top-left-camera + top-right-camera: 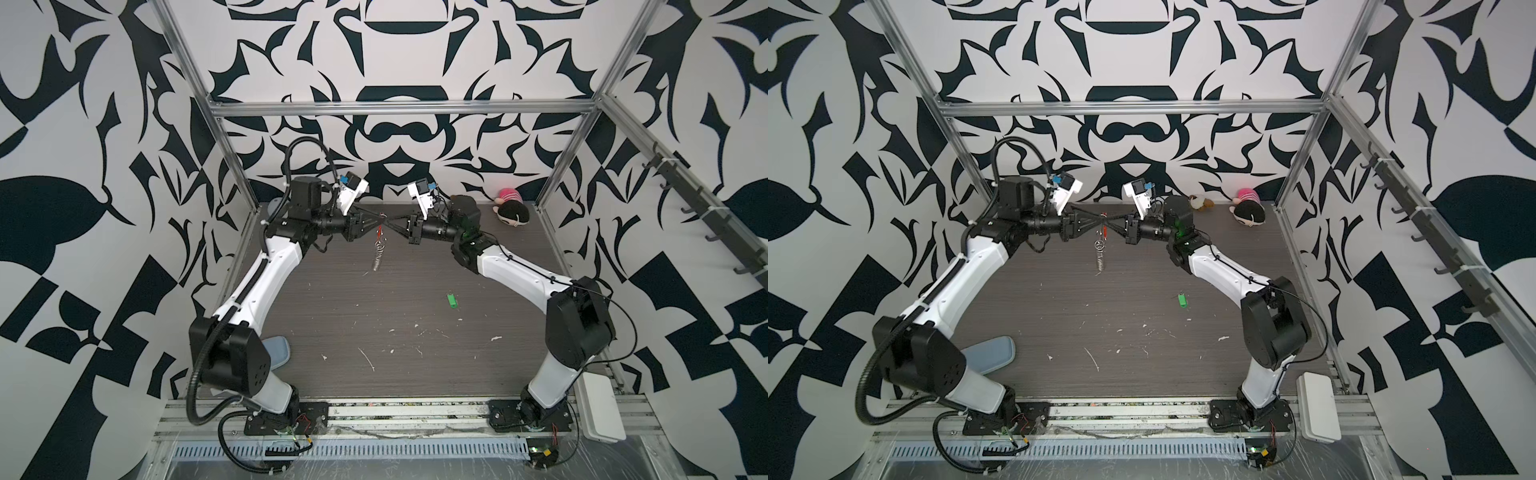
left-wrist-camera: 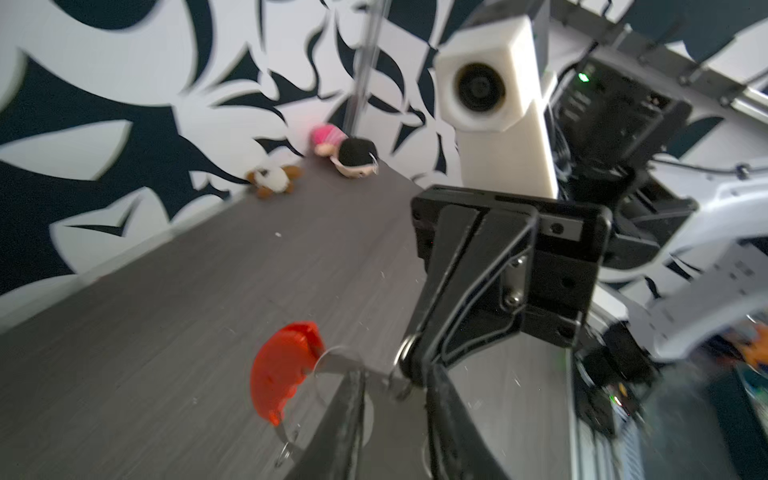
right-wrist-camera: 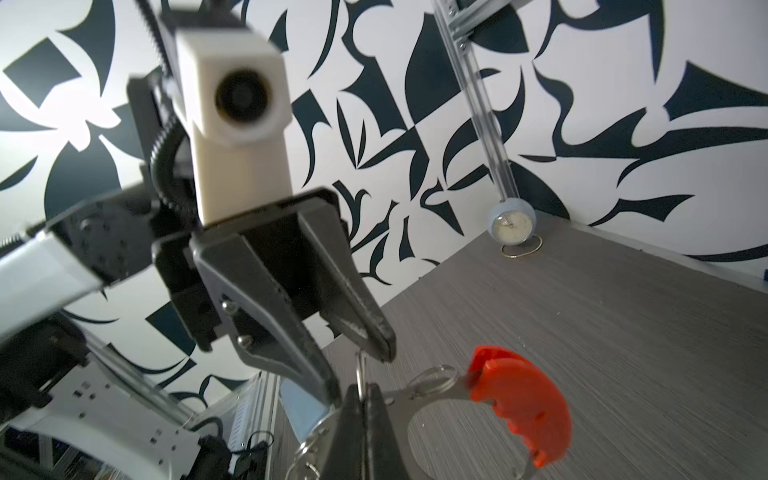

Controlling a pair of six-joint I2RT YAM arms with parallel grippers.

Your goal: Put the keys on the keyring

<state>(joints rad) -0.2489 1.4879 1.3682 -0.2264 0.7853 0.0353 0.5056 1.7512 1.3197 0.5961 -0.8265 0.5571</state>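
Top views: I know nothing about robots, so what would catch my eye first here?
The left arm and the right arm meet nose to nose above the far half of the table. The keyring hangs between their jaws with its red-orange piece. A bright green key tag lies alone on the table nearer the right arm, and a pink-and-black plush doll lies in the far right corner.

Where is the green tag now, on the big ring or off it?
Off. The green tag lies alone on the table, apart from the keyring, which hangs in the air farther back.
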